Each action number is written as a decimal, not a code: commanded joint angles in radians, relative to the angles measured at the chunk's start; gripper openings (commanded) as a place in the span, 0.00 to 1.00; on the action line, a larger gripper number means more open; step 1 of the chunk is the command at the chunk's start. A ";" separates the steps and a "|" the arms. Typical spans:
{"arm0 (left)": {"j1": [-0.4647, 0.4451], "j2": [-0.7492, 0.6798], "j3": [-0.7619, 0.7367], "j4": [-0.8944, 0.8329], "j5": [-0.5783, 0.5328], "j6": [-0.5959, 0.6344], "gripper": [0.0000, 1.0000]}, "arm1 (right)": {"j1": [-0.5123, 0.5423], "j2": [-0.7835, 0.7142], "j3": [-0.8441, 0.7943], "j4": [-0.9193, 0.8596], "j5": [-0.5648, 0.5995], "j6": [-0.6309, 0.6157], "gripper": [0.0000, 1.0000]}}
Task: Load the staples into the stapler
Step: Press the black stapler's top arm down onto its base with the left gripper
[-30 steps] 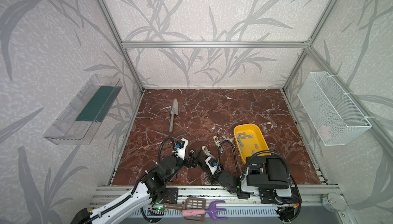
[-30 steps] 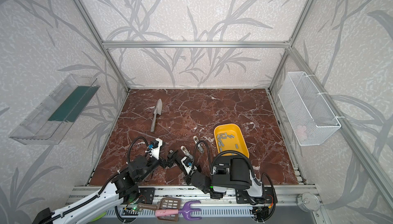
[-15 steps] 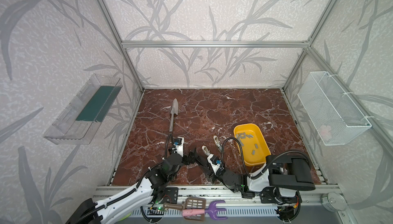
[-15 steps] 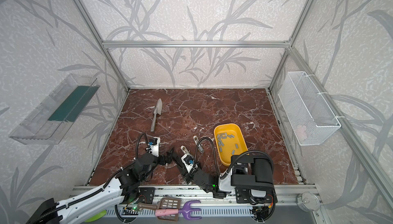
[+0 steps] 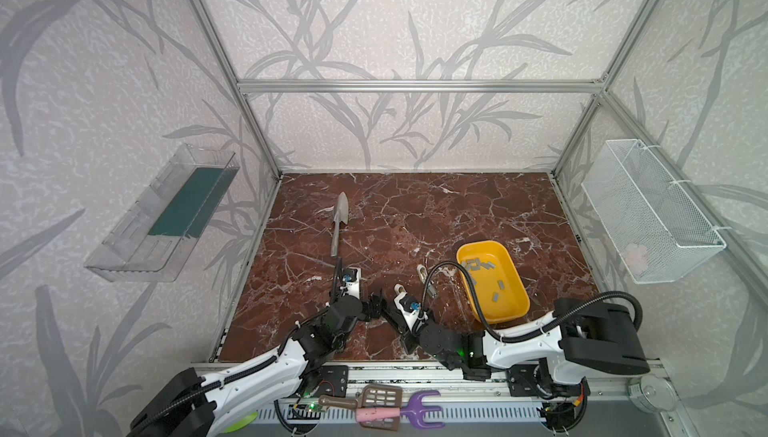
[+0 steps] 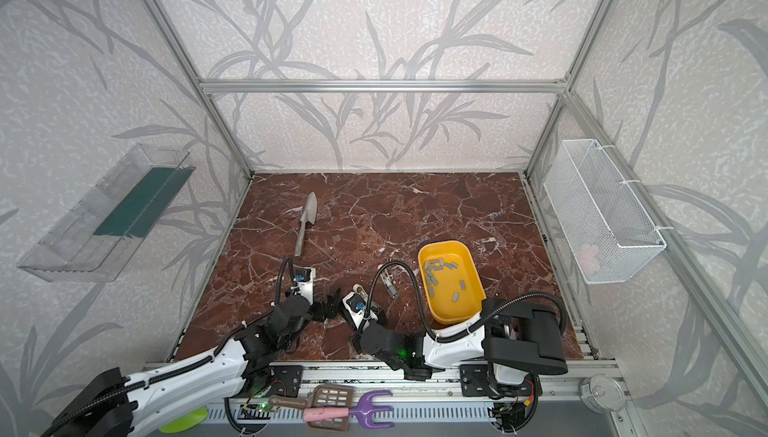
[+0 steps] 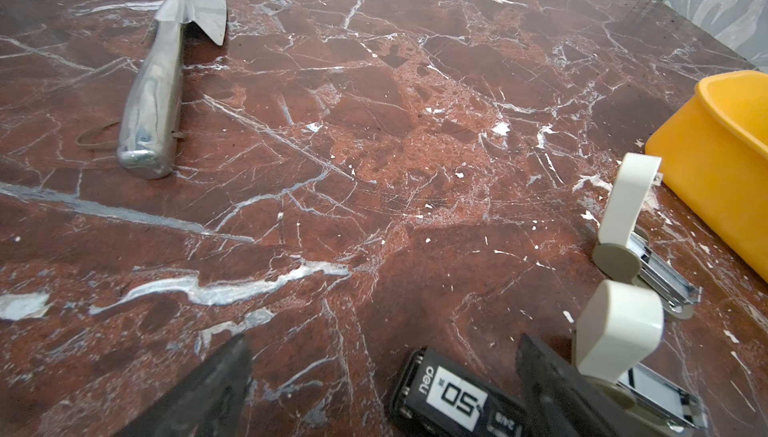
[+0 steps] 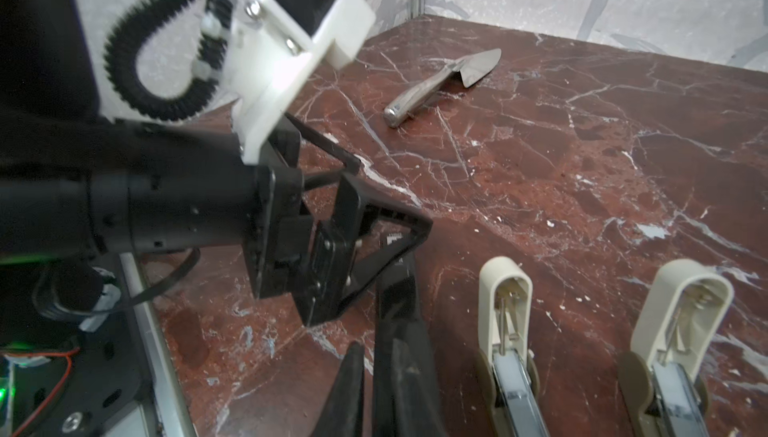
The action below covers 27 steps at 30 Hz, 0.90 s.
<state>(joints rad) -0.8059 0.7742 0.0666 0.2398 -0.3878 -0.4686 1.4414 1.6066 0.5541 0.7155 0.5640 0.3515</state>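
Note:
The black stapler [image 7: 457,397] [image 8: 397,289] lies on the floor near the front, with its labelled end between the wide-apart fingers of my open left gripper [image 7: 382,337] [image 5: 371,305]. My right gripper [image 8: 374,352] [image 5: 385,308] comes at the stapler's other end. Its fingers are almost together with nothing visible between them, and one finger [image 8: 353,385] lies beside the stapler. The staples [image 5: 478,266] [image 6: 436,268] are small grey strips, loose in the yellow tray [image 5: 482,244] [image 6: 442,244] to the right. In both top views the grippers hide most of the stapler.
Two cream-white opened blocks [image 8: 505,310] [image 8: 681,314] [image 7: 619,327] stand just right of the right gripper, between it and the tray [image 7: 715,144]. A metal trowel [image 5: 338,223] [image 7: 162,82] lies farther back on the left. A wire basket [image 5: 648,210] hangs on the right wall.
The right arm's rear link has swung to the right and lower. Both grippers have stayed close together at the front middle, and the left one stays open.

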 commanded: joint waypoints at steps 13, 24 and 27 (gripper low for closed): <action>0.008 0.051 0.020 0.091 0.050 -0.005 0.99 | -0.009 0.175 -0.009 0.001 -0.003 0.104 0.11; 0.009 0.308 0.062 0.242 0.077 0.005 0.99 | 0.026 0.252 -0.031 0.018 0.043 0.180 0.12; 0.009 0.394 0.095 0.259 0.088 0.002 0.99 | 0.036 0.288 -0.028 0.018 0.045 0.200 0.12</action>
<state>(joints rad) -0.8021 1.1175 0.1223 0.4492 -0.3046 -0.4644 1.4574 1.8141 0.5617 0.8818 0.6460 0.5034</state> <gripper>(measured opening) 0.994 0.116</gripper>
